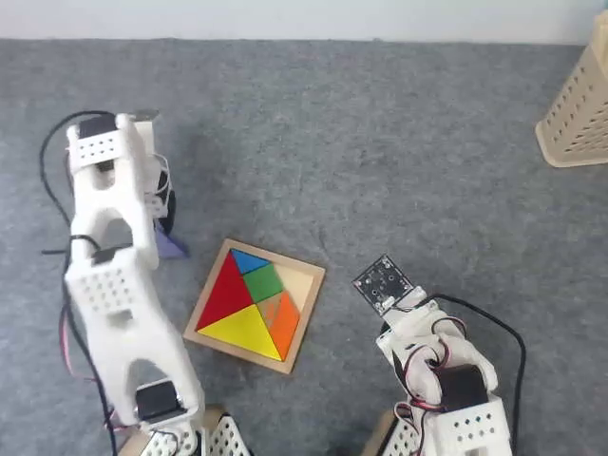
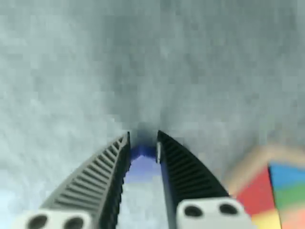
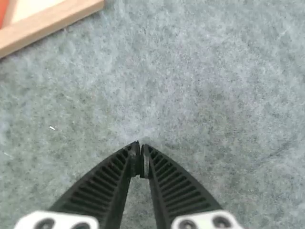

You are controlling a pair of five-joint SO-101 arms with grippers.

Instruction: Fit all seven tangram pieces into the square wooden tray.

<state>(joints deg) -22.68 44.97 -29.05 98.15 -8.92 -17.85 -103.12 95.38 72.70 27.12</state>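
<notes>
The right tool (image 3: 141,149) hangs with its jaws together on nothing, over the grey tabletop (image 1: 399,152) just off a corner of the wooden tray (image 1: 237,348). The tray holds fitted coloured pieces, with a pale gap (image 1: 296,283) at its far right side. Beyond its left edge, the left tool (image 2: 143,143) is clamped on the purple piece (image 1: 174,247). This looks like the last placement. The next move calls for lifting the piece, turning it to match the gap and clearing the raised rim. Open room surrounds the tray, and a beige basket (image 1: 578,104) stands well apart.
</notes>
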